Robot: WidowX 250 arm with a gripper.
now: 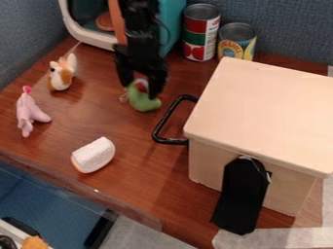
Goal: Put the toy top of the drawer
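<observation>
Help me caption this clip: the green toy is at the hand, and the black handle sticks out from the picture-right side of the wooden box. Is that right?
Not quite: the camera view shows the black handle on the picture-left side of the wooden box. The green toy is at the hand.

Red-green label (194, 38) on tall can (202, 10); lettered yellow label (232, 50), partly legible, on shorter can (238, 32).

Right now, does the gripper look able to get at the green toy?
Likely yes: the gripper is right at the green toy, and the black handle stands off to one side.
</observation>
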